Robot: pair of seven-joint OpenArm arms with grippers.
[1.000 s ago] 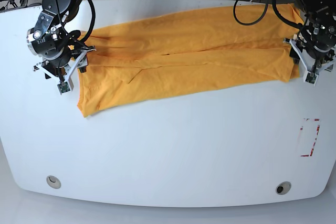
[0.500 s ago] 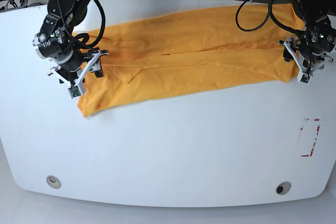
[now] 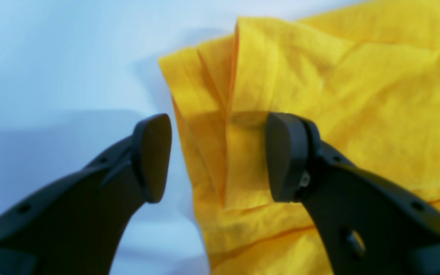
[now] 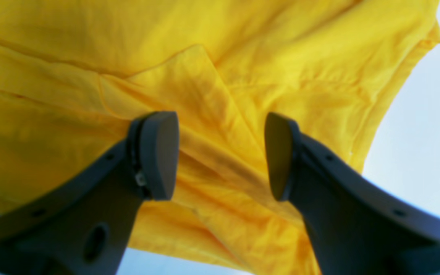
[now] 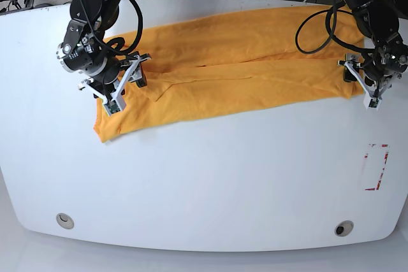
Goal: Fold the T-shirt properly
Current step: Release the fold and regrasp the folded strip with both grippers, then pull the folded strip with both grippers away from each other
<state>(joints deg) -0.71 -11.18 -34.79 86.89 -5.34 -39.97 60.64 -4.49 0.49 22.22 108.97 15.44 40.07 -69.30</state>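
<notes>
The T-shirt (image 5: 229, 68) lies spread lengthwise across the far half of my white counter (image 5: 210, 183), already folded into a long band with a seam-like crease running down its middle, its near edge slanting toward the corner below my right arm. My right pincer (image 4: 220, 156) hangs over that end of the cloth, jaws apart with nothing between them but the rumpled layers underneath; a folded flap shows right between the fingers (image 4: 159, 152). My left pincer (image 3: 218, 158) stands at the opposite end, straddling the shirt's edge: one finger over bare counter, the other over the yellow fabric, jaws parted and gripping nothing. Whether either set of tips touches the cloth I cannot tell. Out toward the counter's edge on my left side sits a red-and-white marking (image 5: 376, 167), and two small round fittings (image 5: 344, 228) lie near the front rim
</notes>
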